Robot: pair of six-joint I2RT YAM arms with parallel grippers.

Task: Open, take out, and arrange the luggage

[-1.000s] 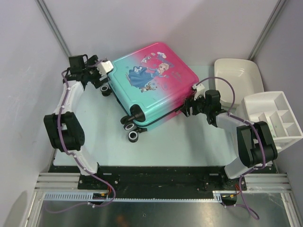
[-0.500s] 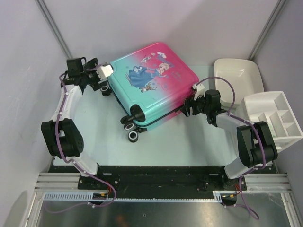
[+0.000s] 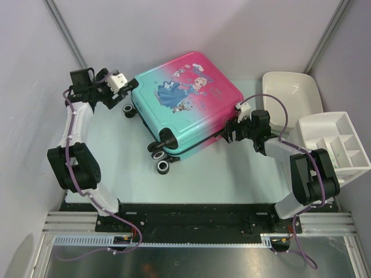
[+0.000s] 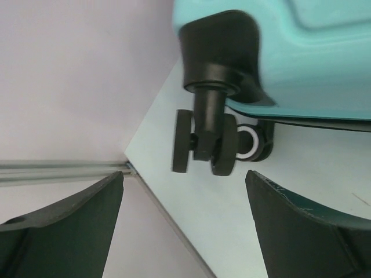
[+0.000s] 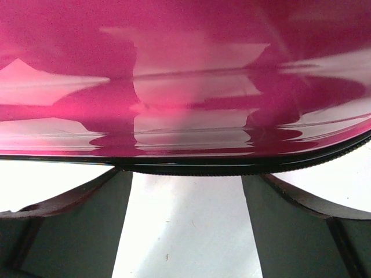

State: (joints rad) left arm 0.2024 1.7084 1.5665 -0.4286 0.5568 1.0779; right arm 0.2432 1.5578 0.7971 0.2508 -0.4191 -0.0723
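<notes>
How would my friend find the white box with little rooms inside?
Start at the big pink-and-teal suitcase in the middle, then look far right. Two white containers sit there; the organiser is the nearer one, split into compartments, unlike the plain tub.

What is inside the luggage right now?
Only its outside shows: the luggage lies closed on the table, printed shell upward. Whatever it holds is hidden by the shell.
</notes>
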